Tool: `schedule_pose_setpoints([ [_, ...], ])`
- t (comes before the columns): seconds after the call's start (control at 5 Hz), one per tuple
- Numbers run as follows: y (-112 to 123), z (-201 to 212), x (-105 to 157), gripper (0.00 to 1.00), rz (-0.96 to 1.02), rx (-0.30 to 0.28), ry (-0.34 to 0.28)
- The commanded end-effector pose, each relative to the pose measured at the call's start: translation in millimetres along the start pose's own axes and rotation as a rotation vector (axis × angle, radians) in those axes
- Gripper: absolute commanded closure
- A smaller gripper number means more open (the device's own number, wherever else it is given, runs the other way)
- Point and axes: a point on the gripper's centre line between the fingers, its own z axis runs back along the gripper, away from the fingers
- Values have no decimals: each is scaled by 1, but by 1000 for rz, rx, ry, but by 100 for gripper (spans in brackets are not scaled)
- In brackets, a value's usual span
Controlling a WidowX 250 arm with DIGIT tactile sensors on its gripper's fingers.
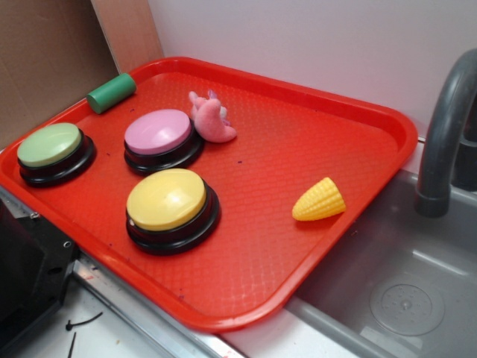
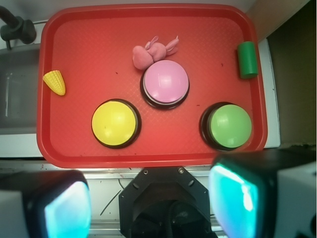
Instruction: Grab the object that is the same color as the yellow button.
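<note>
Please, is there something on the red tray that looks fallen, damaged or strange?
Nothing looks damaged or spilled. The corn and the green cylinder lie on their sides on the tray, and the pink plush leans against the pink button. All three buttons sit flat, the yellow button included.

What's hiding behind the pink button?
A pink plush toy lies on the red tray right behind the pink button, touching its edge. The button's dome covers the toy's lower part in the wrist view.
</note>
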Motion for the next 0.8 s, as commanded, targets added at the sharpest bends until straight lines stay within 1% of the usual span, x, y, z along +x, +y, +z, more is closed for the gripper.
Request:
schedule_pose_setpoints([
  [0.0,0,0,0,0,0,0,0],
  [0.2,-8,-11,19,0,-202,2,-20],
  [0.4,-22,-29,39,0,-377,16,-19],
  [0.6,-36,-45,56,0,-501,16,-57],
])
